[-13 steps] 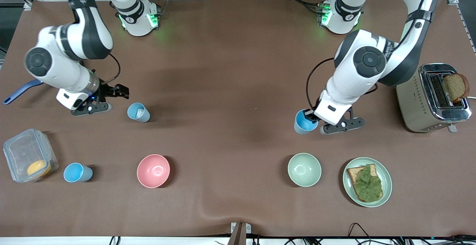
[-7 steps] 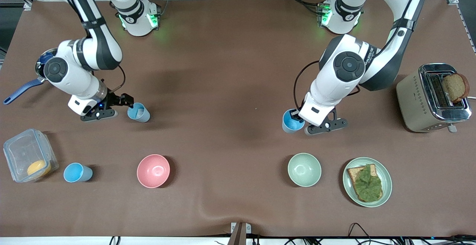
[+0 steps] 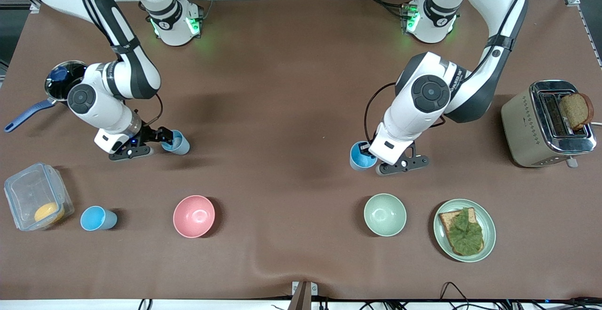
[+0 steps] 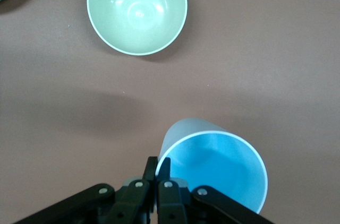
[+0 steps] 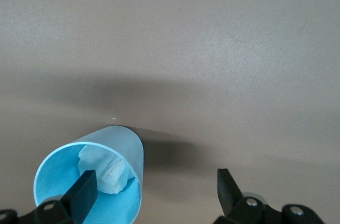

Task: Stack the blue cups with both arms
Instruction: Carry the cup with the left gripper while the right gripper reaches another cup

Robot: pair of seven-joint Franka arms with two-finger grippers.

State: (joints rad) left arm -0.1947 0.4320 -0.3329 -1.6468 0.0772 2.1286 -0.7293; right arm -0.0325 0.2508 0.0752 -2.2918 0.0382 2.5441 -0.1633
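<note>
Left gripper [image 3: 368,152]: clamped on the rim of a blue cup [image 3: 360,157], one finger inside and one outside the wall; in the left wrist view the fingers [image 4: 158,168] sit pressed together over the rim at the bottom middle of the frame. Right of centre in the front view.
Held cup: whether it rests on the table or is lifted off it, I cannot tell; in the left wrist view the blue cup [image 4: 212,168] fills the lower right of the frame.
Right gripper [image 3: 165,137]: fingers apart, straddling the wall of a second blue cup [image 3: 178,142], left of centre in the front view; in the right wrist view one finger [image 5: 85,192] is inside the cup, the other well outside it, at the bottom of the frame.
Second cup: stands on the table with a white patch [image 5: 109,171] inside.
Third cup [image 3: 97,218]: stands alone, lower left of the front view, just beside a clear box [image 3: 28,192] with something orange in it.
Pink bowl [image 3: 194,216]: lower left of centre.
Green bowl [image 3: 384,214]: lower right of centre, nearer the camera than the held cup.
Plate [image 3: 489,230]: lower right, carries bread topped with a green leaf.
Toaster [image 3: 531,131]: right edge, a slice of bread sticking up from it.
Pan [image 3: 59,84]: left edge, blue handle, partly covered by the right arm.
Table [image 3: 291,89]: brown cloth.
</note>
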